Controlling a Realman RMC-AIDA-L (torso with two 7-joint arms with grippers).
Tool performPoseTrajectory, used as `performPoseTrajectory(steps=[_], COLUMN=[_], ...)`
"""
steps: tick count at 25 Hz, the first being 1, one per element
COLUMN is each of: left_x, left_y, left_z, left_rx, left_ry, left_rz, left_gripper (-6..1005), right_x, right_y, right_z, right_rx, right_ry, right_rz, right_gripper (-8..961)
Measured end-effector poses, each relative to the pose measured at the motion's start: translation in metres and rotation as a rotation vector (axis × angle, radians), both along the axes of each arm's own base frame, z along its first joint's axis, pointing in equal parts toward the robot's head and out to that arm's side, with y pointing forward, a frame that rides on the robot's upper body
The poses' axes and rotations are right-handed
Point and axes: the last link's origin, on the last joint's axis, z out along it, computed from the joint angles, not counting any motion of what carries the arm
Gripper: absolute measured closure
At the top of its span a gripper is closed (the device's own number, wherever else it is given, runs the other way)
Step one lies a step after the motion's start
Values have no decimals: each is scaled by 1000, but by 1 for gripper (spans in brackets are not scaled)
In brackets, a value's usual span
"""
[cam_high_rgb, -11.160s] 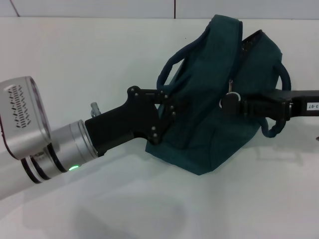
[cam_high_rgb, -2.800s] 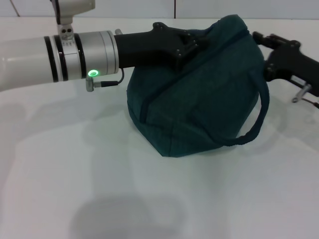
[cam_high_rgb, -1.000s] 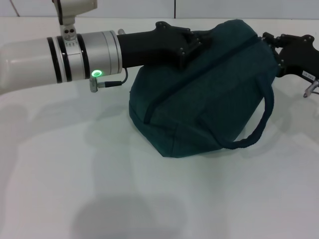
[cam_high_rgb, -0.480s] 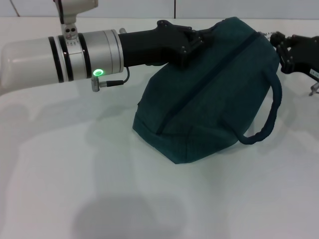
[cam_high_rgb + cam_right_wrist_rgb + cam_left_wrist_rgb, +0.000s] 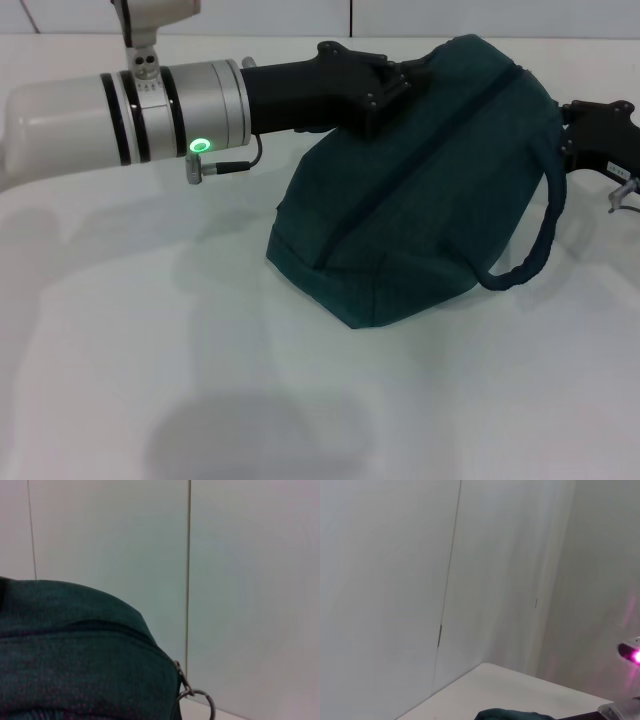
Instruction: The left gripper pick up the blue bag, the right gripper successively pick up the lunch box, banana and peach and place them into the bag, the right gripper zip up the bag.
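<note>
The blue bag (image 5: 420,190) is closed, its zipper line (image 5: 440,130) running along the top. It tilts, with its lower corner on the table. My left gripper (image 5: 395,80) is shut on the bag's top at the left end and holds it up. My right gripper (image 5: 568,130) is at the bag's right end, by the hanging loop handle (image 5: 540,240), with its fingers shut on the bag. The right wrist view shows the bag (image 5: 75,670) and its metal zipper pull (image 5: 192,697) hanging free. The lunch box, banana and peach do not show.
The white table (image 5: 150,350) stretches in front of and to the left of the bag. A pale panelled wall (image 5: 225,580) stands behind. A sliver of the bag (image 5: 512,714) shows in the left wrist view.
The bag shifted right and tilted more over the last second. In the last half second my right gripper closed on the bag's right end. The left gripper kept its hold.
</note>
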Motion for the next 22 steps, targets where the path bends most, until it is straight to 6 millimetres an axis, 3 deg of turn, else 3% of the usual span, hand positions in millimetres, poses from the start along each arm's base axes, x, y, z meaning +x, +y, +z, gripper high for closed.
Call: performPoseTrajectory(steps=[11,16,22], left_x=[-3,-3,-9], left_y=[-2,-3,-15], left_z=[-1,0,16], left_rx=[-5,-3,50], left_ry=[0,-18,-184], left_rz=[7,15,13], left_gripper=[875,872,869], right_x=[0,-2,2], right_y=[-7,-11,-23], right_z=[7,7,23], right_rx=[-16,-21,41], right_ry=[84,102,195], right_rz=[1,27,46], right_gripper=[913,706,550])
